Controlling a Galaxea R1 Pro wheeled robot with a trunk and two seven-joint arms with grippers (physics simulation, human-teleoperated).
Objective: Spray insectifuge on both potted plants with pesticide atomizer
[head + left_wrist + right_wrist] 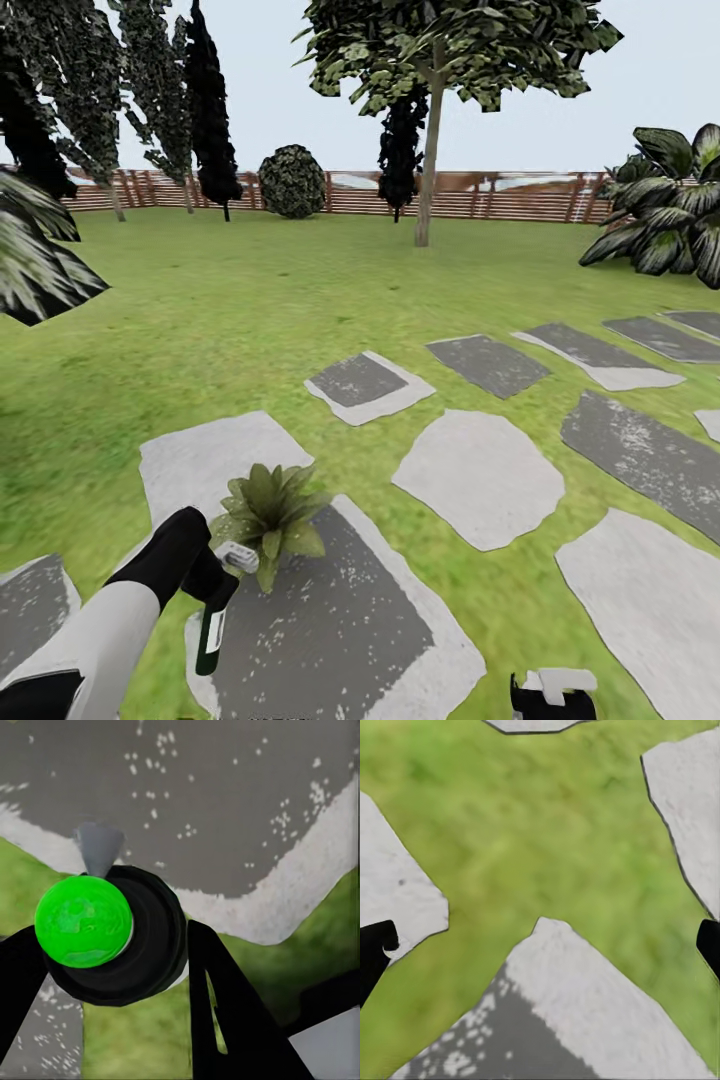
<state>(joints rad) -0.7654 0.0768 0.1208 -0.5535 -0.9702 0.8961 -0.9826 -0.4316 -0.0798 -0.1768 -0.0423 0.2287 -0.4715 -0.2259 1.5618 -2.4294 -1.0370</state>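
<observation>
My left gripper [213, 590] is shut on the pesticide atomizer [212, 628], a slim dark-green bottle with a white label, hanging down over a stepping stone. Its whitish spray head [237, 556] sits right beside a potted plant [270, 512], a low rosette of broad green leaves on that stone. In the left wrist view the atomizer [120, 941] shows end-on with a bright green dot [82, 921], held between the black fingers [232, 1012]. My right gripper [540, 941] is open over grass and stone edges, and its body [553, 692] peeks in at the head view's lower edge.
Pale and grey stepping stones [478, 478] run across the lawn toward the right. A brown slatted fence [500, 196] bounds the far side, with a tree [432, 120], a round bush [292, 181] and dark conifers. A large-leaved plant [672, 210] stands at the right.
</observation>
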